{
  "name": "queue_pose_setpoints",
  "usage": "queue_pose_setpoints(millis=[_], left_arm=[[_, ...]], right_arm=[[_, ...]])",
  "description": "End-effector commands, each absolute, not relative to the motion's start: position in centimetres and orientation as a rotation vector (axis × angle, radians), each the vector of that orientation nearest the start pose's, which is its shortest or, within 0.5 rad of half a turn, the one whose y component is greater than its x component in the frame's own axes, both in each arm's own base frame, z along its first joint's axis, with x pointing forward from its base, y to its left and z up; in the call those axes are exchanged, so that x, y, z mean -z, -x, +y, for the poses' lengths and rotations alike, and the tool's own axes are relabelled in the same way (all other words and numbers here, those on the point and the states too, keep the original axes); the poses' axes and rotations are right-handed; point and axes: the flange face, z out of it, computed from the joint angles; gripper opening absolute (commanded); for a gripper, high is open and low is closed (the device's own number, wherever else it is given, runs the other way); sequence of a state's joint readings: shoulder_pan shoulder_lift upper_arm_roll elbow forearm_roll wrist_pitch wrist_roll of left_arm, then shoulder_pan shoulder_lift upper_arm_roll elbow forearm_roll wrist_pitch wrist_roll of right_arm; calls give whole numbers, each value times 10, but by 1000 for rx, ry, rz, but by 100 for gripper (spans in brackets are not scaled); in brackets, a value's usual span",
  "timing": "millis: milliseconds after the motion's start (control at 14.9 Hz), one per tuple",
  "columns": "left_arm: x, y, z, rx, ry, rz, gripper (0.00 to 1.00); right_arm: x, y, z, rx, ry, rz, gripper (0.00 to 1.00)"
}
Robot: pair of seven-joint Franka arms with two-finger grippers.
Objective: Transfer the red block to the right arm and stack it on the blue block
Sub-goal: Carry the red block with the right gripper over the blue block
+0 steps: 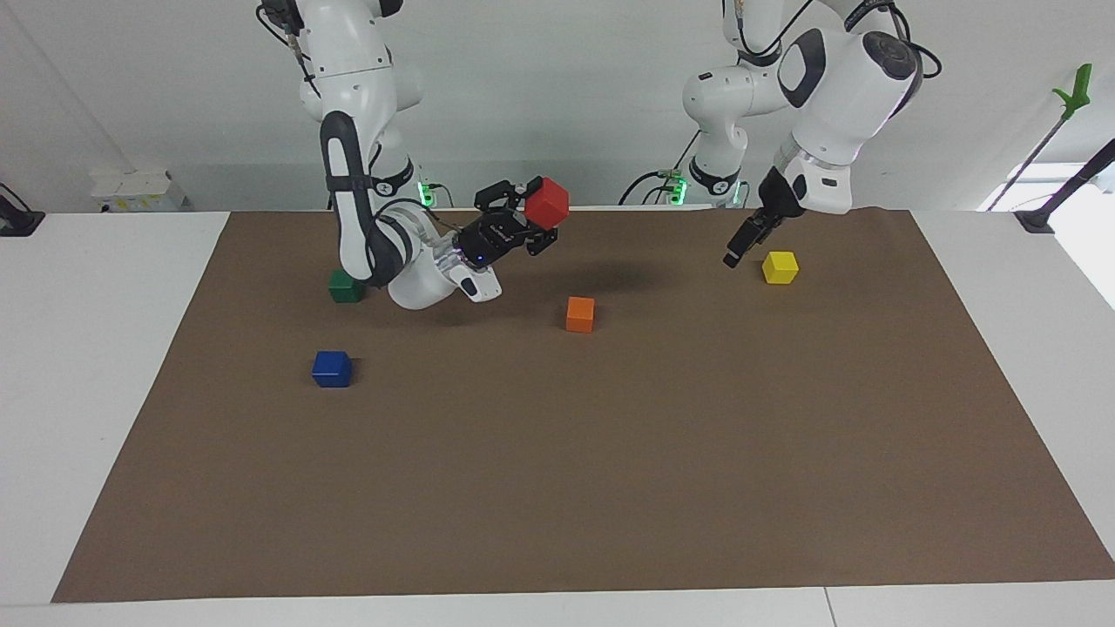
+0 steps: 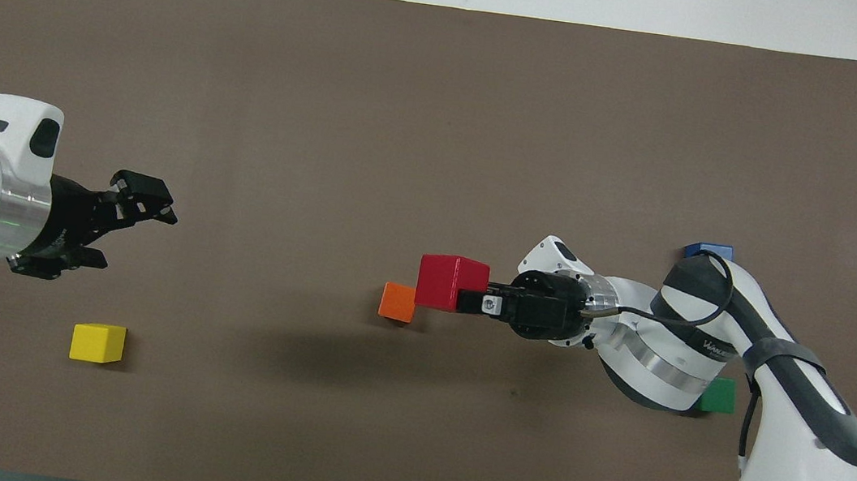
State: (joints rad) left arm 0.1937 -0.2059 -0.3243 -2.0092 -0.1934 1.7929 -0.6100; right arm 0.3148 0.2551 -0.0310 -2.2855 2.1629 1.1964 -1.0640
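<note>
My right gripper [image 1: 528, 216] is shut on the red block [image 1: 546, 202] and holds it in the air over the middle of the mat. In the overhead view the red block [image 2: 452, 283] hangs beside the orange cube, with the right gripper [image 2: 477, 299] on it. The blue block [image 1: 332, 368] sits on the mat toward the right arm's end; my right arm partly covers the blue block [image 2: 709, 250] from above. My left gripper [image 1: 736, 252] is open and empty, raised over the mat beside the yellow cube, and its spread fingers show in the overhead view [image 2: 121, 223].
An orange cube [image 1: 580, 313] lies mid-mat. A yellow cube [image 1: 780, 267] lies toward the left arm's end. A green cube [image 1: 346, 287] sits nearer the robots than the blue block, partly hidden by my right arm. A brown mat [image 1: 610, 479] covers the table.
</note>
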Motion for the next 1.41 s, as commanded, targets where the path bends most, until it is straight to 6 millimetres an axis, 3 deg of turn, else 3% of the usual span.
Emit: queue_pose_setpoints(millis=[0,134,201,402,670,737,804,1005,1340], left_arm=[[-564,-530,-86,-190,3093,-534,100],[-580,-528,-95,-207,3012,-242,100],[-583,-528,-105,-204,2989,-188,100],[-575,-520,-85,-242,2973,-232,100],[-570,-506,-94,-248,2959,-218,100],[-562,-504,-83,-258,2960,-241,100],[-563,-503,-86,-240,2989,-236,100],[-570,-521,-89,-90,3088,-248,100],[-576,-536,-90,-50,3122,-202,100]], right_arm=[[-369,-500,247,120,1000,-33,0],[-378,-505,238,115,1074,-37,0],[-386,-506,233,110,1114,-41,0],[-413,-507,222,99,1222,-21,0],[-454,-499,210,79,1378,-20,0],[-462,-498,201,82,1407,-17,0],[-469,-496,196,68,1457,-26,0],[-487,-495,181,54,1626,-49,0],[-529,-496,170,16,1904,-88,0]])
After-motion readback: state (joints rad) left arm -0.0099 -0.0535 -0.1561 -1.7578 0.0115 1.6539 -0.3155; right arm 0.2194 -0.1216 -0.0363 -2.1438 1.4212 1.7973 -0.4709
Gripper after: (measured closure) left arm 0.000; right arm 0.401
